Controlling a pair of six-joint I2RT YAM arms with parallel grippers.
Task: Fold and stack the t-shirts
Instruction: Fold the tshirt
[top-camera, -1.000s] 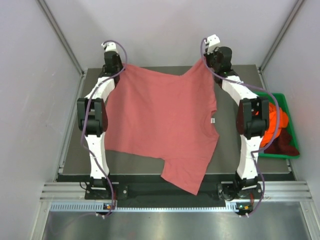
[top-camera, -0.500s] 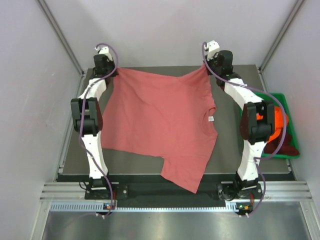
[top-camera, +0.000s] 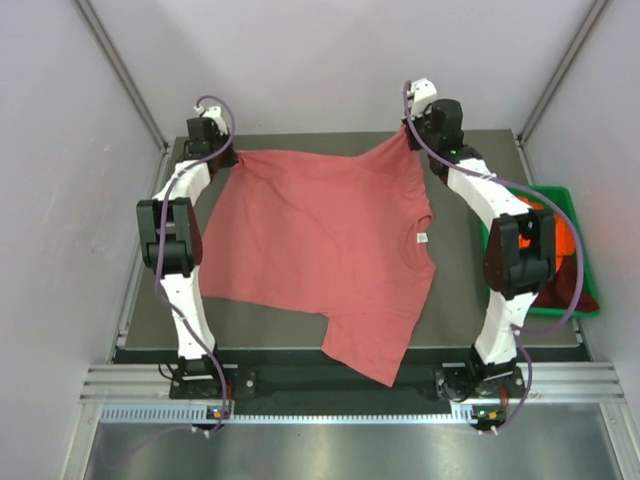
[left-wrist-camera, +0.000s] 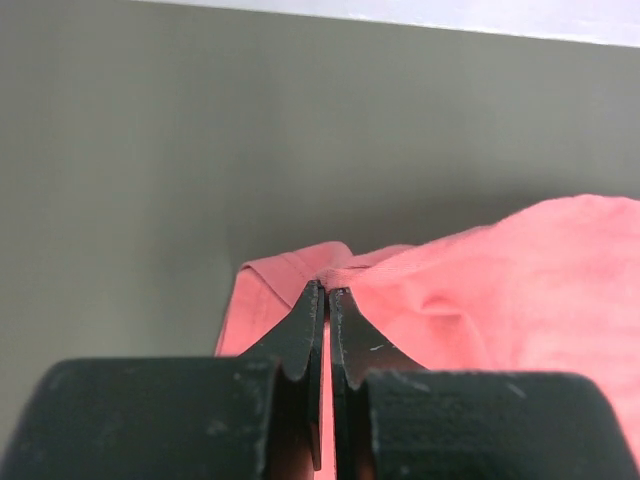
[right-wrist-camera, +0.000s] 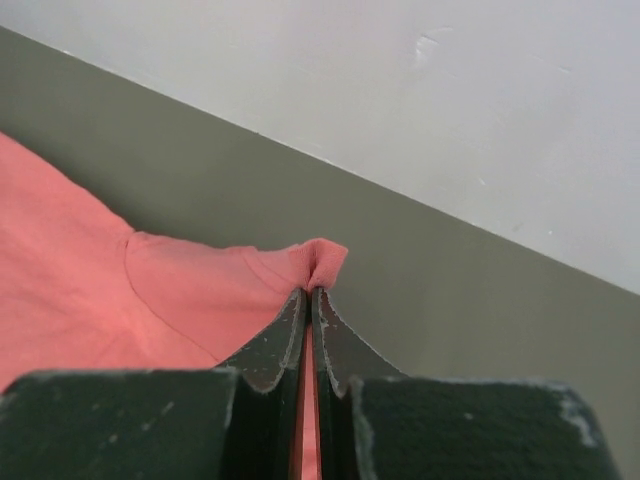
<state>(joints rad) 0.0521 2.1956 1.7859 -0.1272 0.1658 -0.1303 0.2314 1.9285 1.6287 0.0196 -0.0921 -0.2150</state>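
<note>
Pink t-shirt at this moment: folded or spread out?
Spread out. The salmon-pink t-shirt lies open across the table, far corners pinched by the left gripper and right gripper; no fold made yet.

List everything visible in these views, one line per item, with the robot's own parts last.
salmon-pink t-shirt: one, salmon pink, spread flat on the table, one sleeve hanging over the near edge
label: one, white, at the shirt's collar
green bin: one, green, at the table's right side
orange garment: one, bright orange, crumpled inside the bin
dark maroon garment: one, dark maroon, in the bin, on the near side of the orange one
table: one, dark grey-olive, between pale walls
left arm: one, white and black, along the table's left side
right arm: one, white and black, along the right side
left gripper: one, black, shut on the shirt's far left corner
right gripper: one, black, shut on the shirt's far right corner
</note>
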